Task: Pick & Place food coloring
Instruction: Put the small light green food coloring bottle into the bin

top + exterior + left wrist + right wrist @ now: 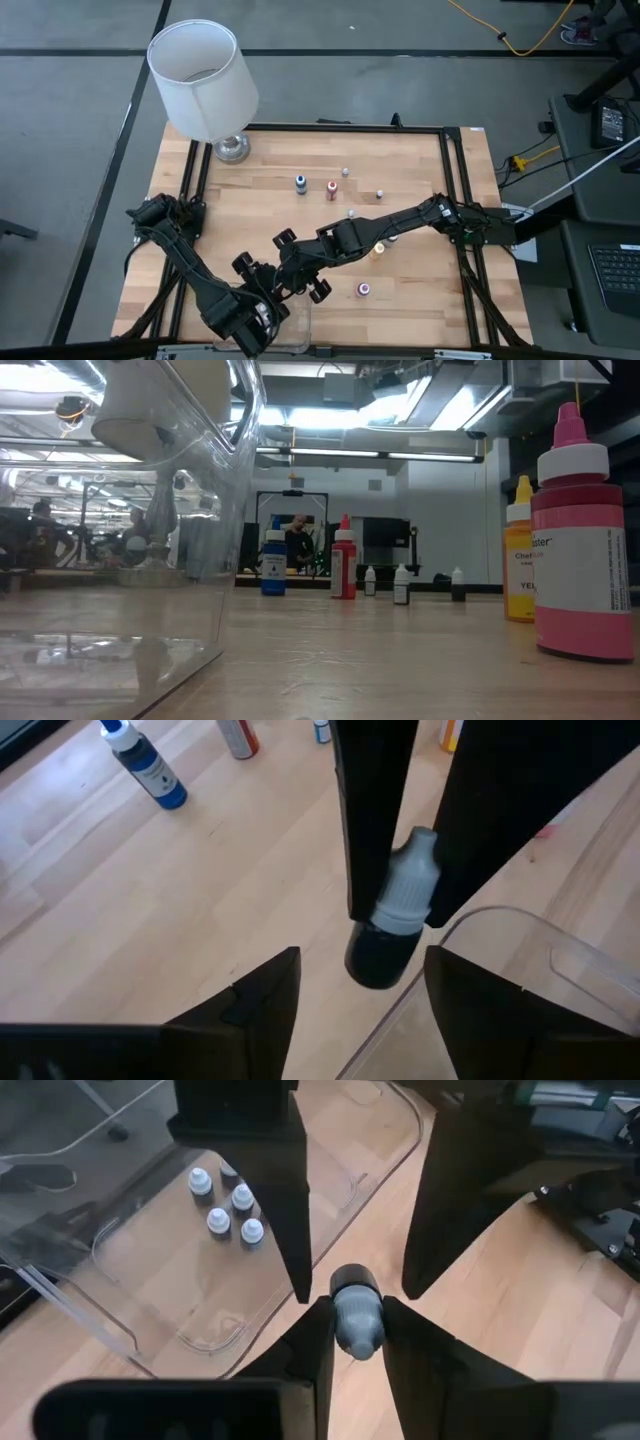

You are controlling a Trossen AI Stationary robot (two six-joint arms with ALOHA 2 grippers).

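Observation:
A tiny dark food coloring bottle (pixel 380 955) with a grey cap hangs in the air beside a clear container (pixel 545 955), held by my right gripper (pixel 355 1345). My left gripper (pixel 360 975) is open. Its two fingers (pixel 285 1230) stand on either side of the bottle's dark body (pixel 352 1280), with a little gap showing. Several small capped bottles (pixel 225 1205) stand inside the container. In the high view the two grippers meet near the table's near edge (pixel 282 278). My right gripper pinches the bottle's grey cap (pixel 357 1325) between its two fingers. The fingers come slanting down from the table's right. The bottle is lifted clear of the table, cap uppermost, and its dark body juts out beyond the fingertips.
More bottles stand on the wooden table: a blue one (pixel 300 184), a red one (pixel 332 189), an orange one (pixel 378 249), a pink one (pixel 364 289) and a few tiny ones (pixel 380 194). A white lamp (pixel 205 80) stands at the far left corner.

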